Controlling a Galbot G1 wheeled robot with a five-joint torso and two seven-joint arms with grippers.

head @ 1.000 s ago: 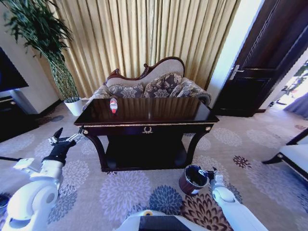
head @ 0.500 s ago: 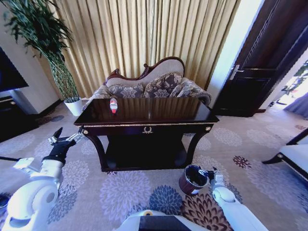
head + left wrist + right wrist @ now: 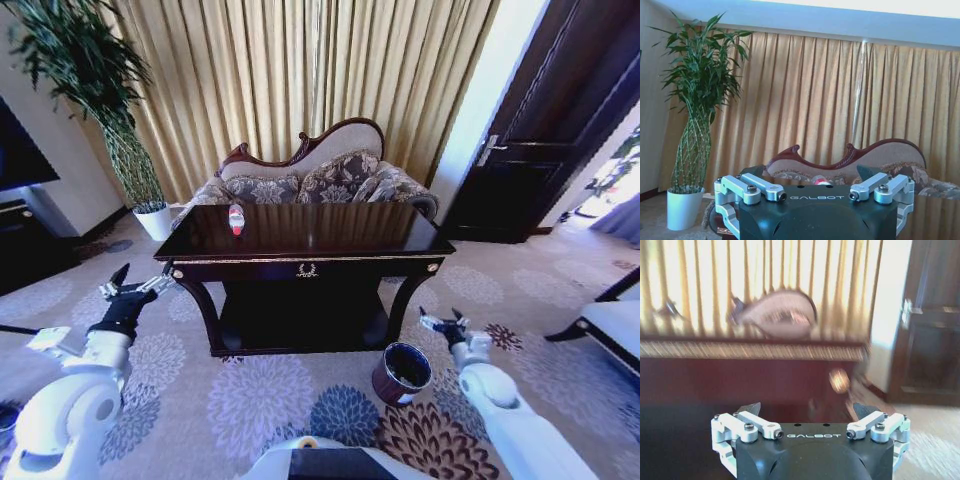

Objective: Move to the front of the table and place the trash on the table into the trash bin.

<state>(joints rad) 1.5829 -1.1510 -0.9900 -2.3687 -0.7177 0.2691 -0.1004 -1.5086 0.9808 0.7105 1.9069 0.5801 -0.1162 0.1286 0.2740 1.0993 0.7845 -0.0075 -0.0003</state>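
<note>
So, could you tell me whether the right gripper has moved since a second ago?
Yes. The right gripper has risen from beside the trash bin toward the table leg, fingers open.

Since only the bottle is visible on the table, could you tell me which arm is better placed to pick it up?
Probably the left: the bottle stands toward the table's left end, nearer the open left claw; the open right claw is up by the table's right leg.

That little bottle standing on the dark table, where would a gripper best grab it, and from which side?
Probably around the middle of the bottle, over its red label, coming in level from the table's front left. It stands upright near the left end, with bare tabletop around it, and the open left gripper waits off that corner.
</note>
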